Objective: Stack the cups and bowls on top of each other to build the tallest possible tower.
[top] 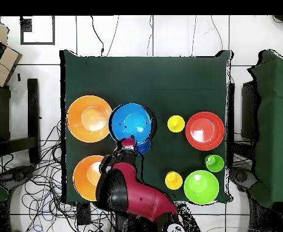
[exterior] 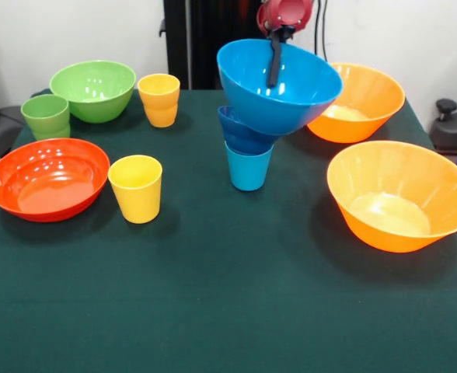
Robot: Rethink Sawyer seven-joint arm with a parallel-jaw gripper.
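The tower stands mid-table: a light blue cup (exterior: 248, 168) at the bottom, the small dark blue bowl (exterior: 239, 132) on it; the medium light blue bowl (exterior: 279, 87) is still held in the air, tilted toward the camera. My gripper (exterior: 275, 71) comes down from above and is shut on the light blue bowl's far rim, with one black finger (exterior: 274, 58) inside the bowl. In the overhead view the gripper (top: 127, 144) sits at the near edge of the light blue bowl (top: 132, 122).
On the green table (exterior: 228, 295): two orange bowls (exterior: 357, 101) (exterior: 399, 194) on the right; a red-orange bowl (exterior: 48, 179), green bowl (exterior: 93, 89), green cup (exterior: 46, 115) and two yellow cups (exterior: 159, 99) (exterior: 136, 188) on the left.
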